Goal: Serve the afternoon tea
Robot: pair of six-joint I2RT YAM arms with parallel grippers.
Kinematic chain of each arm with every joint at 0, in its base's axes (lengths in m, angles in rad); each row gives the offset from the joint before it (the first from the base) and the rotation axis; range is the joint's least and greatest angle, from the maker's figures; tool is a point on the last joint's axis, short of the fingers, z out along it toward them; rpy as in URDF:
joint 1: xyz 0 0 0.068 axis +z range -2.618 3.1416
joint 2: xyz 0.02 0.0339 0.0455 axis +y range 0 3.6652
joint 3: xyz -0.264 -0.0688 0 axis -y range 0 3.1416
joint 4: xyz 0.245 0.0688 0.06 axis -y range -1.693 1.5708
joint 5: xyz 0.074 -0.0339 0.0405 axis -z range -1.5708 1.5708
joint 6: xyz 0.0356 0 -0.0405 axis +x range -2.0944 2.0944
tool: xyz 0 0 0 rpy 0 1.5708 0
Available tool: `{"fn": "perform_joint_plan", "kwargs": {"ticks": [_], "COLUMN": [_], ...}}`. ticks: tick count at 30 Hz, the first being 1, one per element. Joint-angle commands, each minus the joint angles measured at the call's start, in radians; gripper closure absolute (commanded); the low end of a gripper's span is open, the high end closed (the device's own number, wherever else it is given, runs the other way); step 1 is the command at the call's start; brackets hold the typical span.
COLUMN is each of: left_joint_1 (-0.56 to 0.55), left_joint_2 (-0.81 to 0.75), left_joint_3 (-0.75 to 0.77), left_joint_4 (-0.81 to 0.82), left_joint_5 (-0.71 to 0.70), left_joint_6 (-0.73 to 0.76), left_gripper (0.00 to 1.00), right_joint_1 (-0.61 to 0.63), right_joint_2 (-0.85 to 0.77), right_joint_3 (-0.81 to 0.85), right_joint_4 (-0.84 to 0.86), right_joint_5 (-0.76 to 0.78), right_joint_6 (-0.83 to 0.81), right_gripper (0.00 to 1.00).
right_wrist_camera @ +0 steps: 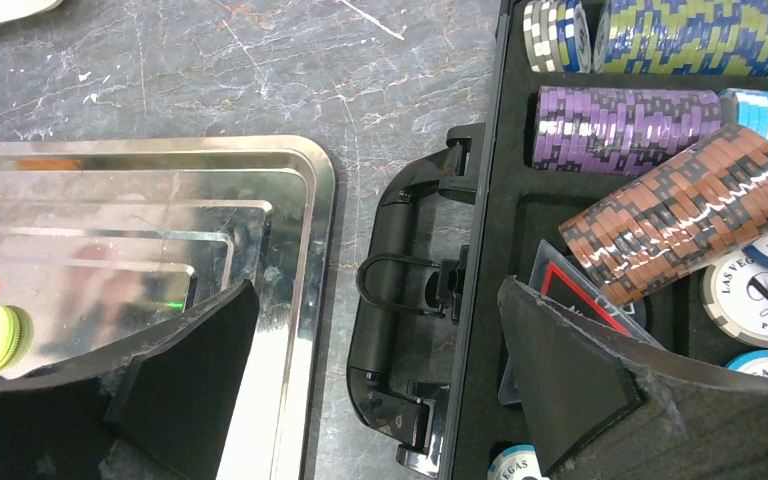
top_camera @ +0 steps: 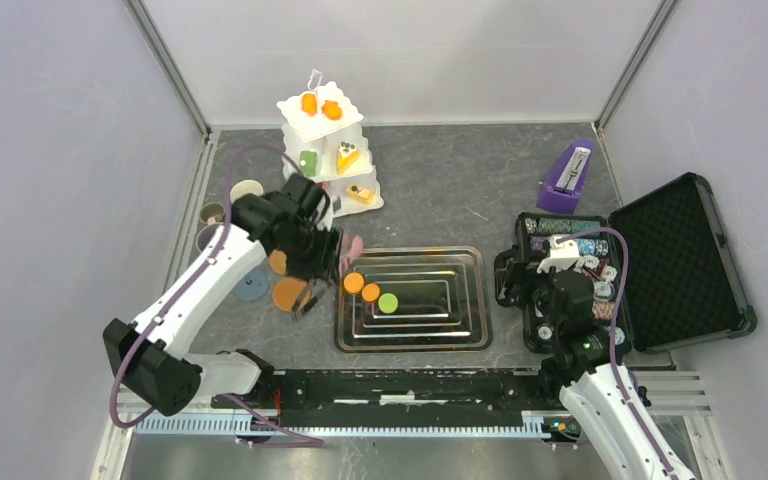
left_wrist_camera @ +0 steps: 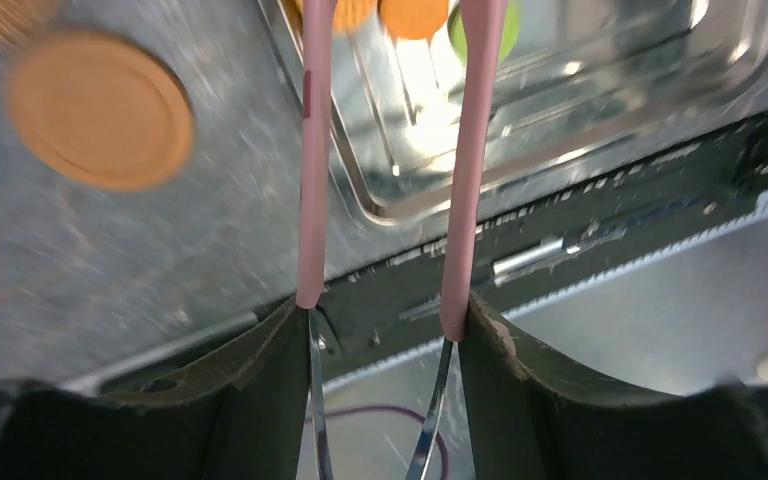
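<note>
The white three-tier stand (top_camera: 325,150) stands at the back with orange biscuits on its top tier and small toy cakes on the lower tiers. Two orange biscuits (top_camera: 362,288) and a green biscuit (top_camera: 388,302) lie in the left part of the steel tray (top_camera: 465,335). My left gripper (top_camera: 318,262) is part open around pink-tipped tongs (top_camera: 349,249) at the tray's left rim. In the left wrist view the tongs (left_wrist_camera: 312,150) stand apart, pointing at the biscuits (left_wrist_camera: 415,12). Three mugs (top_camera: 246,190) stand at the far left. My right gripper (right_wrist_camera: 372,290) is open and empty above the case handle.
An open black case (top_camera: 680,260) with poker chips (right_wrist_camera: 660,40) lies right of the tray. A purple metronome (top_camera: 568,178) stands behind it. Two flat orange discs (top_camera: 290,293) and a blue disc (top_camera: 252,285) lie on the table under my left arm.
</note>
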Motion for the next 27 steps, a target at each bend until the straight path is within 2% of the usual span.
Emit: {"fn": "perform_joint_plan", "kwargs": {"ticks": [1,5,8,19,27], "left_joint_1": [-0.056,-0.170,-0.172,-0.172,-0.173], "left_joint_2": [-0.072,-0.042,0.006,0.153,0.185], "left_joint_3": [-0.190,-0.247,-0.262,-0.203,-0.199], "left_joint_4": [0.065,0.047,0.067,0.129,0.147], "left_joint_5": [0.154,-0.035,-0.108,-0.235,-0.215], "left_joint_6": [-0.191,-0.218,-0.213,-0.158,-0.138], "left_gripper": [0.41,0.40,0.39,0.36,0.35], "right_joint_1": [-0.002,-0.002,-0.001,-0.002,-0.002], "right_joint_2": [-0.006,-0.028,-0.031,-0.034,-0.035], "right_joint_3": [-0.015,-0.028,-0.027,-0.015,-0.021], "right_joint_4": [0.044,0.042,0.035,0.016,0.022], "right_joint_5": [-0.014,-0.013,-0.014,-0.010,-0.004], "right_joint_6": [0.015,0.025,0.029,0.023,0.025], "right_gripper": [0.02,0.02,0.02,0.02,0.02]}}
